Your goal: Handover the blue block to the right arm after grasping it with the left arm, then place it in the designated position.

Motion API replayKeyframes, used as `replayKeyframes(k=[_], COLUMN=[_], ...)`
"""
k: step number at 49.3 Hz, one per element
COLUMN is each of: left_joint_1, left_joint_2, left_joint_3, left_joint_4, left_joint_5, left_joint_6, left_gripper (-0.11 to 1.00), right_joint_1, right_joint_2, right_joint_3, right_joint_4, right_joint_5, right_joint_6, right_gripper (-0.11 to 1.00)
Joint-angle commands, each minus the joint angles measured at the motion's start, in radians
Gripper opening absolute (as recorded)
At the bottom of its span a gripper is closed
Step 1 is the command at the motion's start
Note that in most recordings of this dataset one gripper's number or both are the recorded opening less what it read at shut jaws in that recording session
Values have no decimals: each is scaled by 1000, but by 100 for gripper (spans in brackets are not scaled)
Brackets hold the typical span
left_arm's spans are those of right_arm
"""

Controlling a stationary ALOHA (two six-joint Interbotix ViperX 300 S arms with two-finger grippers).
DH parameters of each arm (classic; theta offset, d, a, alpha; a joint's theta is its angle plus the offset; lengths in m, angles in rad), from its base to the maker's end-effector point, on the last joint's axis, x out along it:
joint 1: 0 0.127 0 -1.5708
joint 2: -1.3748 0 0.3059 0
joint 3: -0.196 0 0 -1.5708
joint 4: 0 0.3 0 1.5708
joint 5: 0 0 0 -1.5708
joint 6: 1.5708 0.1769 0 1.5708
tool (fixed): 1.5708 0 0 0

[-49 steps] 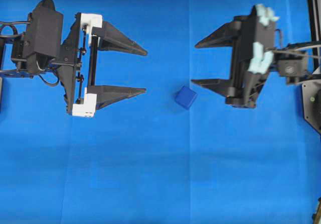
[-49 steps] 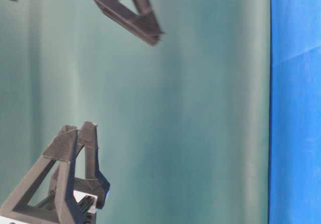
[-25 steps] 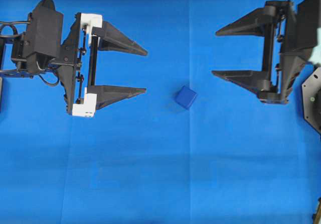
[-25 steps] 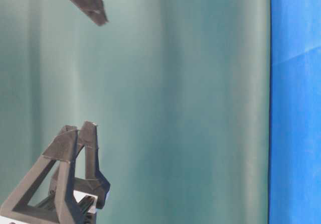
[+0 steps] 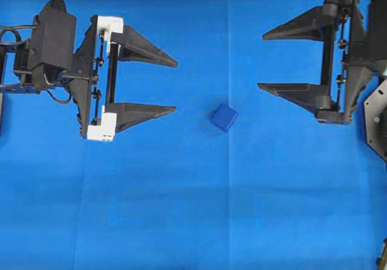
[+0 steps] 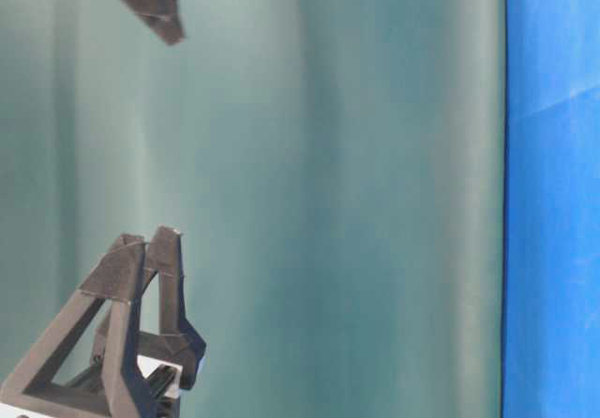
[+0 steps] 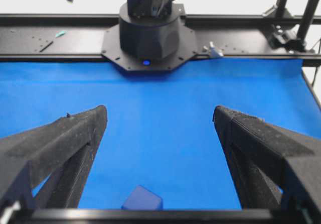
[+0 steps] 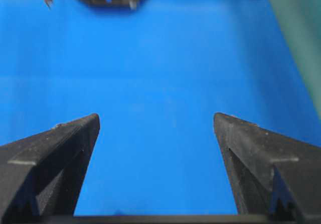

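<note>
Fingers spread wide on left hand [image 5: 176, 85], gripping nothing, touching nothing. Right hand [image 5: 261, 62] likewise gaping, empty. Blue block [image 5: 224, 117] on table [image 5: 181, 209], between both hands, just beyond left fingertips, nearer its lower finger.

A: What colour was the cloth [image 5: 193, 209]?

B: Bright, plain blue, with no pattern. The blue block [image 5: 224, 117] on it was a darker, deeper blue.

A: And the grippers?

B: The left gripper [image 5: 176, 84], at nine o'clock in the overhead view, was black with white blocks [image 5: 110, 24] at its finger bases. The right gripper [image 5: 261, 62], at two o'clock, was black all over.

A: Anything else?

B: A dull teal-green backdrop [image 6: 356, 193] filled the table-level view, and the arm base [image 7: 149, 35] in the left wrist view was black with a small blue light.
</note>
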Motion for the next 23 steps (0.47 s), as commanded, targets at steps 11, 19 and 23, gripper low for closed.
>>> replayKeyframes(k=[11, 19, 23], left_joint_1=[-3, -3, -3], left_joint_2=[-11, -9, -9], left_joint_3=[-17, -17, -17], left_joint_4=[0, 0, 0], left_joint_5=[-6, -8, -9], left_joint_6=[-2, -2, -2], left_gripper=[92, 92, 92], right_joint_1=[2, -17, -28], right_joint_2=[-37, -32, -29], right_joint_3=[49, 101, 121], right_joint_4=[-32, -32, -31], right_joint_5=[-163, -250, -293], right_joint_6=[-3, 0, 0], right_gripper=[87, 87, 87])
